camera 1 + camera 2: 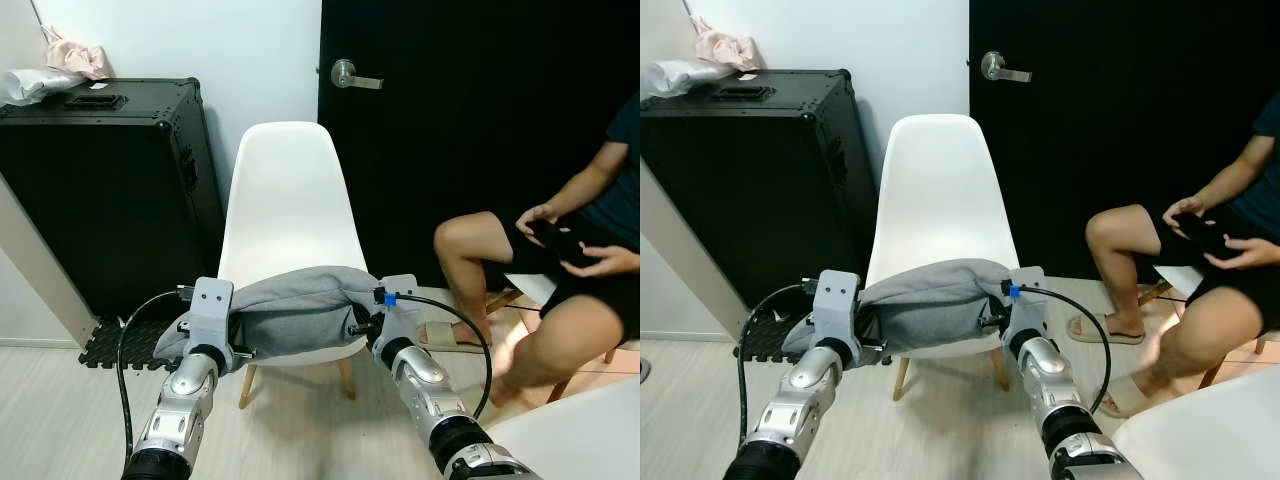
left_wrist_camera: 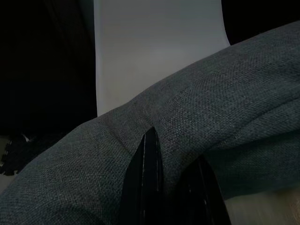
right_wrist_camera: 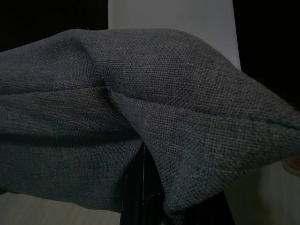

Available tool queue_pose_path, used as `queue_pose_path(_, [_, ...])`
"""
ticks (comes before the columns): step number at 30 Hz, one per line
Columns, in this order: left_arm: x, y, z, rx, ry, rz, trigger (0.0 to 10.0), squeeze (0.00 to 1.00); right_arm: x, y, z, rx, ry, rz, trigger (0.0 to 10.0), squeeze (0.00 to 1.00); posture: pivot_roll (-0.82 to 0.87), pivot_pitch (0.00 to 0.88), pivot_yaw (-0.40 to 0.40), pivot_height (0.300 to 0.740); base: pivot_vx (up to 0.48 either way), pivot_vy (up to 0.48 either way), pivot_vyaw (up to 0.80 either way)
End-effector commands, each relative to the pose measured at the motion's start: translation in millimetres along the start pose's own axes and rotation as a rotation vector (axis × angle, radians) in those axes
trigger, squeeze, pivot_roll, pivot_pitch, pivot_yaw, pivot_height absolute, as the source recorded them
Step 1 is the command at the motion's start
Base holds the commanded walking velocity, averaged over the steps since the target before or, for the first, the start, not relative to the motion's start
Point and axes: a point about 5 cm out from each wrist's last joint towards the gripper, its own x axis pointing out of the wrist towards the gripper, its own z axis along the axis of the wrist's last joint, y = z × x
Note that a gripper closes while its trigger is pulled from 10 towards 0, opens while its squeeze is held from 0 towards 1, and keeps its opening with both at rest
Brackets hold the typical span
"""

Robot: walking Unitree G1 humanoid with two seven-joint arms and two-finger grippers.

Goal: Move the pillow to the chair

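A grey fabric pillow (image 1: 292, 310) hangs stretched between my two grippers, right over the seat of a white shell chair (image 1: 288, 200) with wooden legs. My left gripper (image 1: 225, 330) is shut on the pillow's left end, and my right gripper (image 1: 362, 322) is shut on its right end. In the left wrist view the black fingers (image 2: 150, 173) pinch a fold of the grey cloth (image 2: 225, 122). The right wrist view has grey cloth (image 3: 154, 98) draped over the fingers (image 3: 140, 187), with the chair back (image 3: 168, 14) behind.
A black flight case (image 1: 100, 190) stands left of the chair, with a pink cloth (image 1: 75, 55) and a white bag on top. A black door (image 1: 470, 120) is behind. A person (image 1: 560, 260) sits at the right holding a dark device. A white tabletop corner (image 1: 580, 440) is at the bottom right.
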Motion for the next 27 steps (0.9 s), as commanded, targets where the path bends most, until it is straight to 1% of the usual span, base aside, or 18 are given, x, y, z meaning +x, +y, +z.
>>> queue_pose_path(1, [0.6,11.5,13.2,0.000,-0.068,0.049,10.0,0.00,-5.1,-8.9,-7.5,0.028,0.020,-0.055,10.0,0.00,0.07,0.029,0.015,0.740,0.000,0.000,0.00])
queue_pose_path(16, [0.8,11.1,9.9,-0.003,-0.054,0.064,10.0,0.00,-3.1,-6.0,-7.0,0.031,0.026,-0.043,10.0,0.00,0.08,0.025,0.004,0.740,0.000,0.000,0.00])
queue_pose_path(27, [2.2,11.4,10.4,0.002,-0.050,0.060,10.0,0.00,-2.9,-8.0,-6.2,0.037,0.026,-0.054,10.0,0.00,0.08,0.035,0.013,0.740,0.000,0.000,0.00])
